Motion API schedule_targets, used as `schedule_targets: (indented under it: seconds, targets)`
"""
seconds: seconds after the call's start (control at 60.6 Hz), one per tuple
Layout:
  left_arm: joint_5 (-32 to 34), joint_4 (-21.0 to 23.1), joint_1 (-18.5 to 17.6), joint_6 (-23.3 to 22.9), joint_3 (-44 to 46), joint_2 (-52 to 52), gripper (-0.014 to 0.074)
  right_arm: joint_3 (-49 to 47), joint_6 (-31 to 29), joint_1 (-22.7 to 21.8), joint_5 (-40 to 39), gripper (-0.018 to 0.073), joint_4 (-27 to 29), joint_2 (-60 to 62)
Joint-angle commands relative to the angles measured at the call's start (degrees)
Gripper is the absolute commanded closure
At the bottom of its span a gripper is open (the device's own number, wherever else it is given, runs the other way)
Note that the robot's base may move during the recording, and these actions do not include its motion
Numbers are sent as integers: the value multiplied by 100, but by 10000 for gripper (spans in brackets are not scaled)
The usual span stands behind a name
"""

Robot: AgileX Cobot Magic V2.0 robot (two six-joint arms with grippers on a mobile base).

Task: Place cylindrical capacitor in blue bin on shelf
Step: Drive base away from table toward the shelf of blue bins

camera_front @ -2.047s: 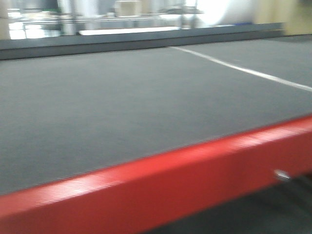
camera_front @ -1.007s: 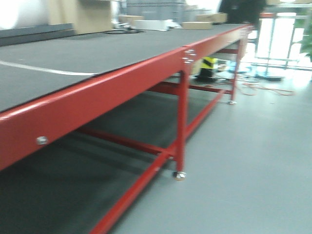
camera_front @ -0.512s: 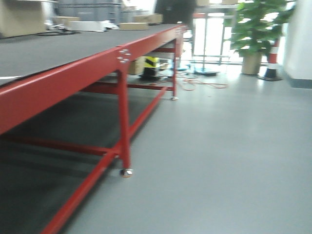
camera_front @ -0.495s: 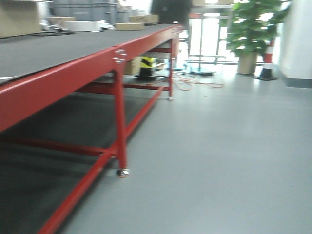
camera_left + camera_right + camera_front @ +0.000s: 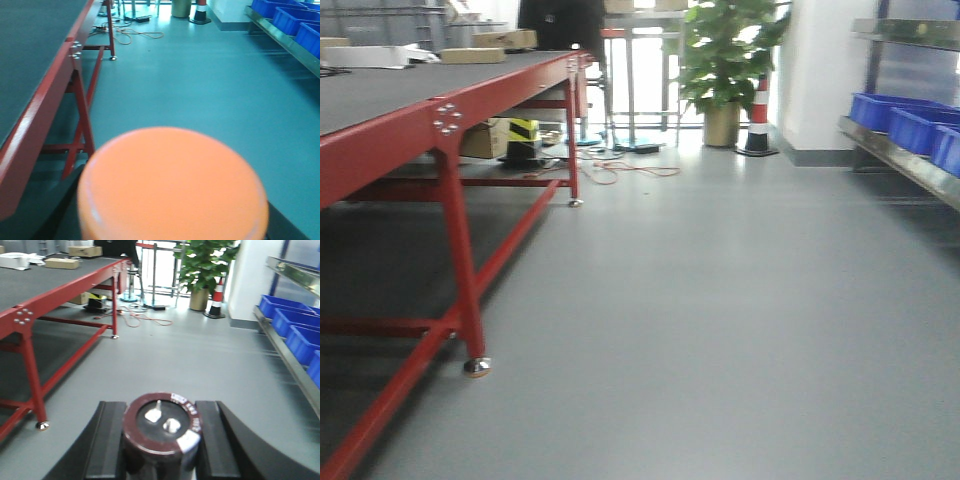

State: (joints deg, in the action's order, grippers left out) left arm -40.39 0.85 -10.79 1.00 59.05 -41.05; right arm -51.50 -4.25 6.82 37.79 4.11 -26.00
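- Left jaws cannot be judged: a smooth orange round cap (image 5: 172, 185) fills the wrist view of the left gripper (image 5: 172, 235), to the right of the long red-framed table with a dark top (image 5: 30, 125).
- Right jaws are closed on the cylindrical capacitor (image 5: 161, 427), a stubby dark maroon cylinder with silvery terminals on top. The black fingers (image 5: 111, 440) of the right gripper (image 5: 160, 440) touch both its sides, and it stands upright above the grey floor, to the right of the table.
- Flat cardboard boxes (image 5: 505, 38) lie on the far end of the table.
- A thin orange cable (image 5: 620, 172) lies on the floor near the table's far leg.
- A green potted plant (image 5: 725, 50) and a red-and-white striped cone (image 5: 757, 115) stand beyond the far end of the table, to its right.
- The brushed steel shelf (image 5: 900, 160) runs well apart from the table on the right, and open blue plastic bins (image 5: 910, 120) sit in a row on it.
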Motion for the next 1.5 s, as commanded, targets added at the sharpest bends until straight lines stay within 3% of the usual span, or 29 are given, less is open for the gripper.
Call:
schedule_targets:
  seconds: [0.0,1.486]
  targets:
    - [130,29,-43,-17,12,12,707,-40,-12,-6,-178,721,-66,25]
    - [130,29,-43,-17,12,12,707,-40,-12,-6,-221,721,-66,25]
